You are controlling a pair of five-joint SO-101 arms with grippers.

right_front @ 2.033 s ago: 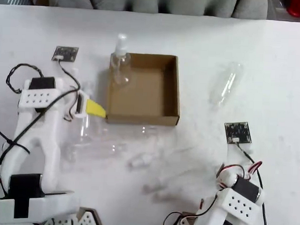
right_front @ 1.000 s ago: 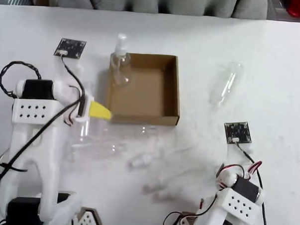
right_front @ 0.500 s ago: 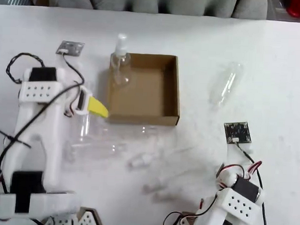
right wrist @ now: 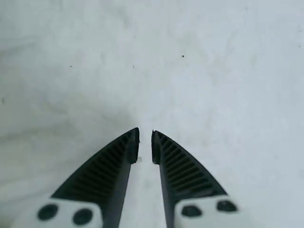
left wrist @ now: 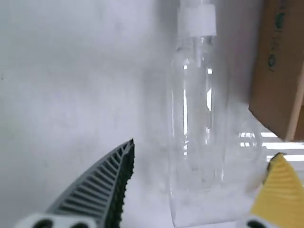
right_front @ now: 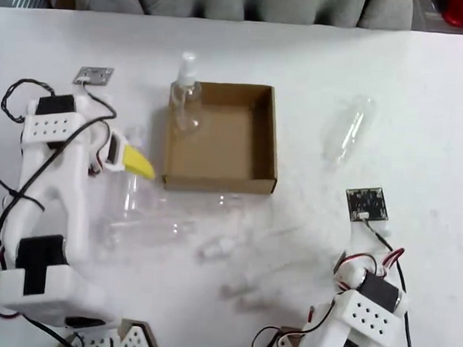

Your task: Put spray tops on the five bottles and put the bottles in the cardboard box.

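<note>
1. Pose, left arm (right_front: 49, 204): the base sits at the near left edge of the counter (right_front: 420, 66). The links run toward the far side and the wrist bends over to the right. Its yellow finger (right_front: 134, 161) points at the left wall of the cardboard box (right_front: 216, 177) and stops a little short of it.
2. Pose, right arm (right_front: 364, 314): folded low at the near right, well apart from the box.
3. Change against half a second ago: the left wrist has swung left and slightly toward the far side, so the yellow finger is farther from the box wall. The right arm, box and bottles lie as before.
4. Left end effector (left wrist: 204, 149): wide open. The grey finger (left wrist: 102, 190) and the yellow finger stand on either side of a clear bottle (left wrist: 197, 118). This bottle lies on the counter just left of the box's near left corner and has a white piece at its neck. Nothing is gripped; contact with either finger cannot be told.
5. Right end effector (right wrist: 145, 142): fingers drawn together but for a thin slit, nothing between them, above bare counter.
6. Other task items:
   - A capped bottle (right_front: 186, 91) stands at the box's far left corner; whether it is inside or outside the wall cannot be told.
   - A second clear bottle (right_front: 349, 129) lies on the counter to the right of the box.
   - Further clear bottles (right_front: 148, 231) and loose spray tops (right_front: 217, 248) lie on the near side of the box.
</note>
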